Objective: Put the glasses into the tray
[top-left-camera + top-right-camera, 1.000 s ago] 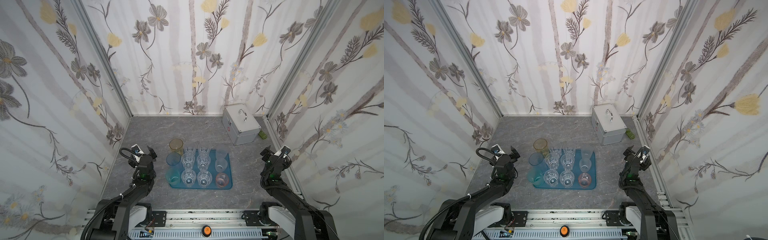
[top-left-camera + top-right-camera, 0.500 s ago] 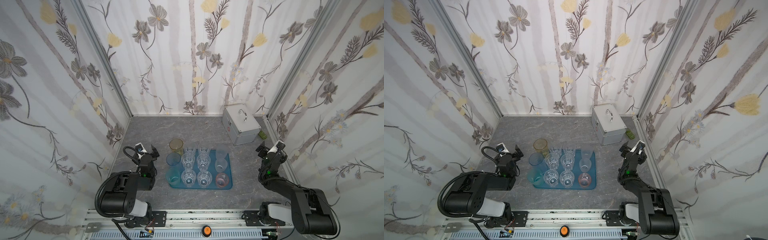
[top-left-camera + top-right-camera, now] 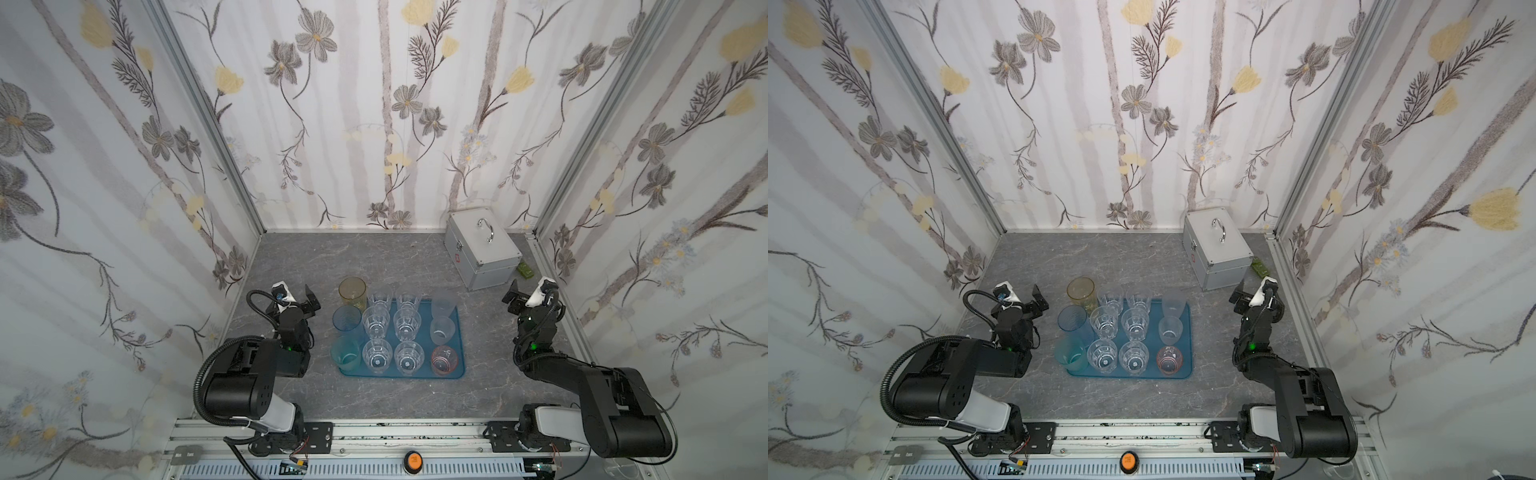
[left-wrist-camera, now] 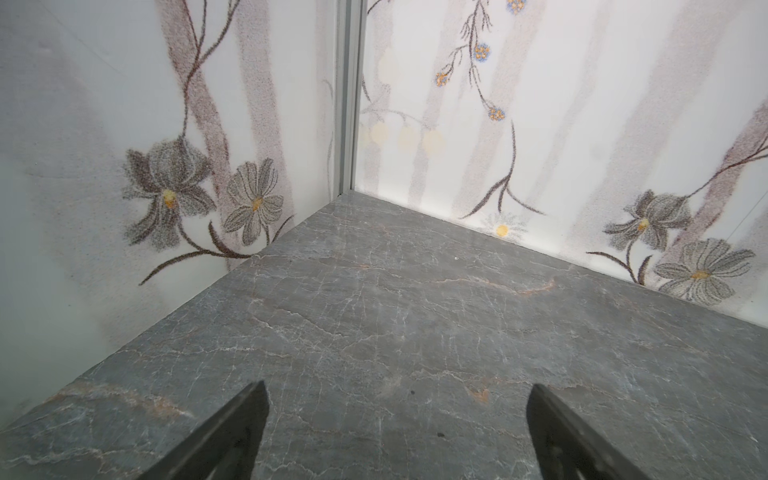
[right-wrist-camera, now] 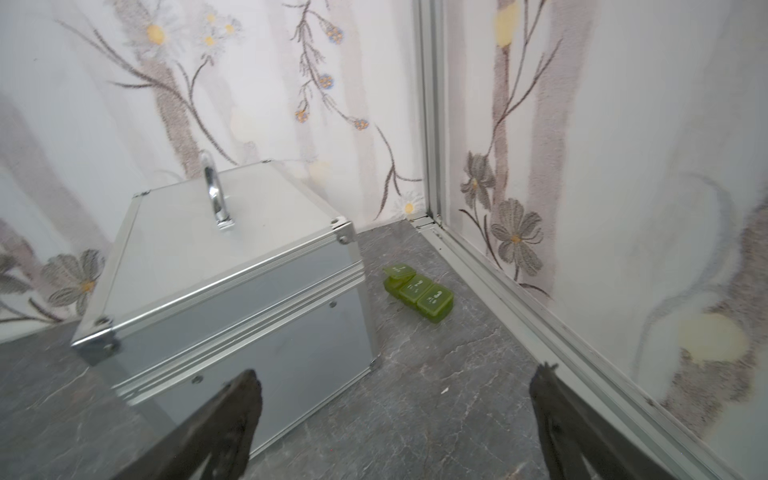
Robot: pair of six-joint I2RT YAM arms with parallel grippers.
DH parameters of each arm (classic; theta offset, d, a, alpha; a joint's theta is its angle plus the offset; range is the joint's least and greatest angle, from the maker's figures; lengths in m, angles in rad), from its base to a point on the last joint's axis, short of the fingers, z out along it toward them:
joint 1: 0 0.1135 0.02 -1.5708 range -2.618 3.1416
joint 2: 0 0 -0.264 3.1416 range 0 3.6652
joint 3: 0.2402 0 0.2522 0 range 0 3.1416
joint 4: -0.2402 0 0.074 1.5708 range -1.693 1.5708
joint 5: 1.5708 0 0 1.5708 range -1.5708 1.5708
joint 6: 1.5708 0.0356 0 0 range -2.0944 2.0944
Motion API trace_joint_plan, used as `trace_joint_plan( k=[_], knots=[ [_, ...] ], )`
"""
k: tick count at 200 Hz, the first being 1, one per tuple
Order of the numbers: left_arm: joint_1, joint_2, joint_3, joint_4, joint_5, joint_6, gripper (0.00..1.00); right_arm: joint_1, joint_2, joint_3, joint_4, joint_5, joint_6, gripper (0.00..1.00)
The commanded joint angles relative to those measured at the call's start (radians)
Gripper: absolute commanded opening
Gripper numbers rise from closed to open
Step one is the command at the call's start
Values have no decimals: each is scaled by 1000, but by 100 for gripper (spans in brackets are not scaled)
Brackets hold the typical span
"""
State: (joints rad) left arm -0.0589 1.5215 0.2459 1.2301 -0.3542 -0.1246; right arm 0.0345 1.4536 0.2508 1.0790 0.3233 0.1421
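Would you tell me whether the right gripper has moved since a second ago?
Yes. In a top view the right gripper has shifted leftward and farther back, ending closer to the near corner of the silver case, which has stayed put.

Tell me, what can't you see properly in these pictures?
- Left rim of the tray: both top views, hidden behind the blue glass and teal glass; unclear whether they stand inside.
- Lid markings of the green pill box: right wrist view, blurred; tiny in both top views.
- The left gripper and right gripper: wrist views, fingers cut off by the picture's edge.
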Motion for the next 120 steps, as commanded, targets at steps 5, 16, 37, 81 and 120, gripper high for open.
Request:
trace_joint_plan(
  k=[5, 16, 37, 81, 120],
  knots=[
    [3, 16, 20, 23, 61, 28, 100, 2, -1, 14, 53, -24, -41, 100],
    [5, 20, 17, 27, 82, 28, 100, 2, 1, 12, 60, -24, -42, 100],
    [4, 68, -38, 174, 56, 30, 100, 1, 1, 12, 59, -24, -42, 100],
    [5, 63, -36, 162, 57, 26, 100, -10, 20, -69, 205, -87, -50, 100],
    [5, 63, -34, 162, 58, 26, 100, -7, 37, -75, 247, -80, -56, 100]
  ],
)
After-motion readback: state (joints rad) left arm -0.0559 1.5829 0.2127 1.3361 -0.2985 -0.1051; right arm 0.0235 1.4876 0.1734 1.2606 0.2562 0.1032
